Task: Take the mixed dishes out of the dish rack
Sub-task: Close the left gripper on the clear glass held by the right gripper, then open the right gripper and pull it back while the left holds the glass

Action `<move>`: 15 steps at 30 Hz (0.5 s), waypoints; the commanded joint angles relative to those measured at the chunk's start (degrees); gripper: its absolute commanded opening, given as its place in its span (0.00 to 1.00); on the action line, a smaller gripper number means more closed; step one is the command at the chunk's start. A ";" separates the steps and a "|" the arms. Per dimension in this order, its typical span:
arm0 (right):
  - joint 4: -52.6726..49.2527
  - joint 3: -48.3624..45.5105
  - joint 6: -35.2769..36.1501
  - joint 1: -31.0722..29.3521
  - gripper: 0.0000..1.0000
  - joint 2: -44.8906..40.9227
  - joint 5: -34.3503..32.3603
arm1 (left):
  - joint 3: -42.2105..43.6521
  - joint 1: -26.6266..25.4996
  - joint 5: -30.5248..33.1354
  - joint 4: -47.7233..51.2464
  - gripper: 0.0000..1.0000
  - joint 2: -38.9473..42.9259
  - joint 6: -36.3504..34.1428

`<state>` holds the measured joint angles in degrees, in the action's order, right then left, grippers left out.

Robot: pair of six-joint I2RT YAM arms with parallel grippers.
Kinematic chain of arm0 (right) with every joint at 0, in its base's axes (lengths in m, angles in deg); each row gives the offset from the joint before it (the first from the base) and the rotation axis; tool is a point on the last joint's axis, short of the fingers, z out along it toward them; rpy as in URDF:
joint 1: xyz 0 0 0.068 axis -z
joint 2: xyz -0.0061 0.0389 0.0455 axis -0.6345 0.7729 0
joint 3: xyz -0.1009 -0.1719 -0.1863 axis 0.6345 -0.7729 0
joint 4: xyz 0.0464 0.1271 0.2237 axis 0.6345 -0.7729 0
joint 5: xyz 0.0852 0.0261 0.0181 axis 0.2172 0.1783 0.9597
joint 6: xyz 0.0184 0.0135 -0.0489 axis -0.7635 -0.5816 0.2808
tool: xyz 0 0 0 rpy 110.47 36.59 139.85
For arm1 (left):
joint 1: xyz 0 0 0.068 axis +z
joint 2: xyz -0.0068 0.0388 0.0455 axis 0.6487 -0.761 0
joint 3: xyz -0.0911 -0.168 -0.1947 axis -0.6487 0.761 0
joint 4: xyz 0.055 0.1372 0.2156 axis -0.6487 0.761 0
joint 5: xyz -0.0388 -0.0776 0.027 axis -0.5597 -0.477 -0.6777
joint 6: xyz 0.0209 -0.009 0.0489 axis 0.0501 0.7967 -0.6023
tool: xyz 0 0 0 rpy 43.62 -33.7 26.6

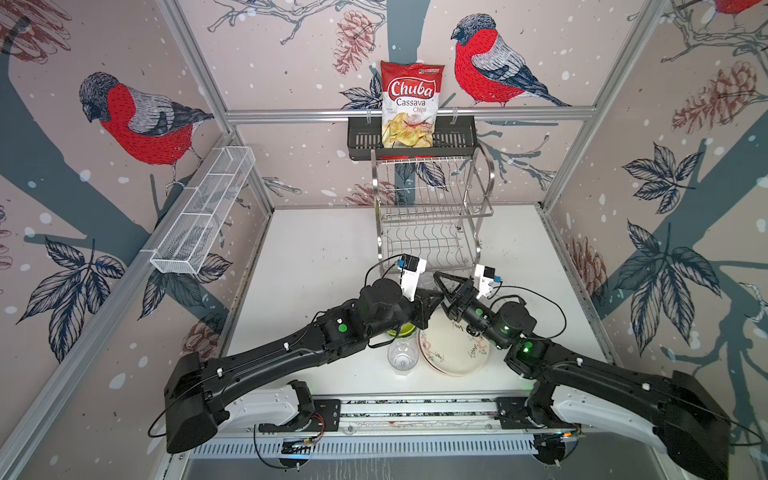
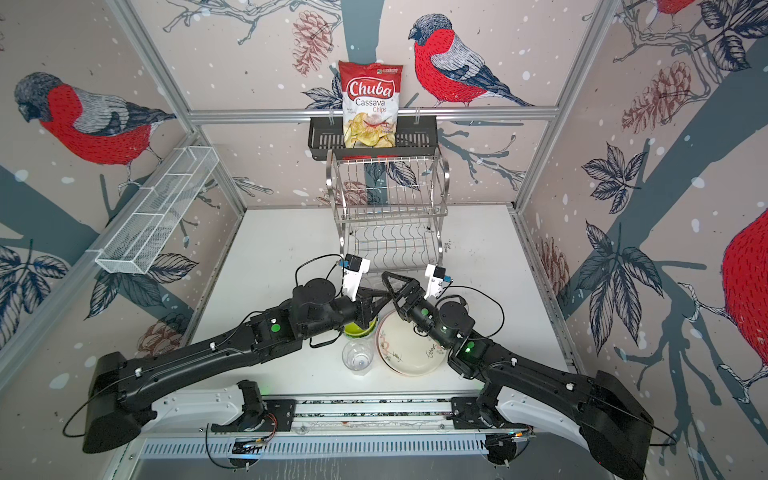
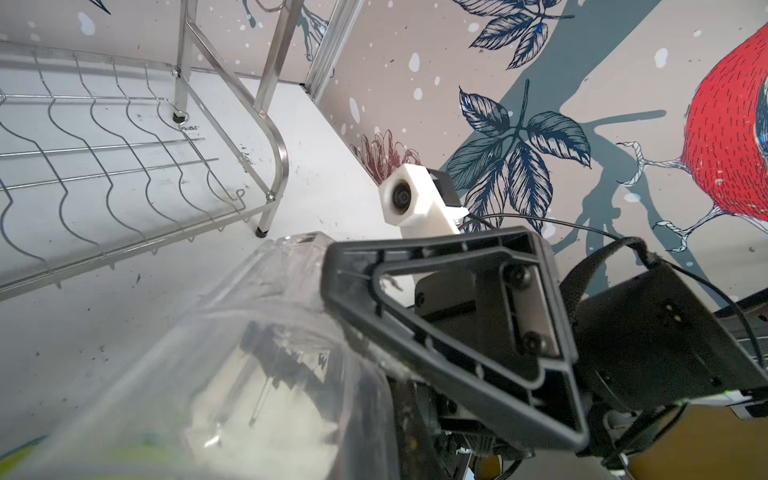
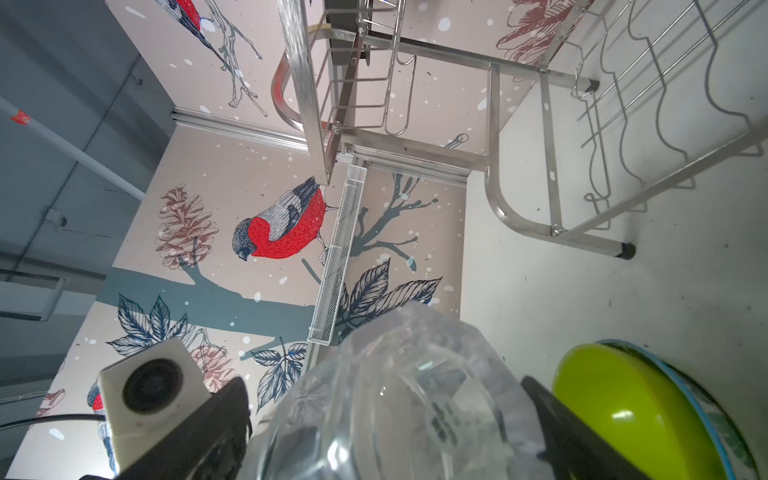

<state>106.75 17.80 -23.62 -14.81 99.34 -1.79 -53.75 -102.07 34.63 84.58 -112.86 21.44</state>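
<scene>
- Both top views: the two-tier stainless-steel wire dish rack (image 1: 434, 214) stands bare on both tiers, at 12 o'clock on the white table (image 1: 316, 257).
- Toward 6 o'clock sit the cream round plate with doodles (image 1: 451, 353), the lime-green small bowl (image 1: 405, 330) and an upright clear tumbler (image 1: 402, 358).
- The left gripper (image 2: 384, 296) and right gripper (image 1: 441, 291) meet at the plate's 12 o'clock.
- Left wrist: a second clear tumbler (image 3: 249, 332) is off the rack. The left jaws are judged pinched on its wall.
- Right wrist: the right jaws are spread astride it; contact cannot be told.
- Judgement: nearly finished, with this tumbler to set down. The remaining dishes are still on the table.
</scene>
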 commanded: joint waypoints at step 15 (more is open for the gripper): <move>-3.76 -0.53 3.54 0.32 0.99 -4.98 -3.71 | -0.52 0.10 1.69 6.27 0.00 2.84 -0.35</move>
<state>103.06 17.40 -21.28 -14.57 95.39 -3.59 -53.40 -102.07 35.33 88.32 -110.76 21.44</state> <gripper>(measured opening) 0.993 0.099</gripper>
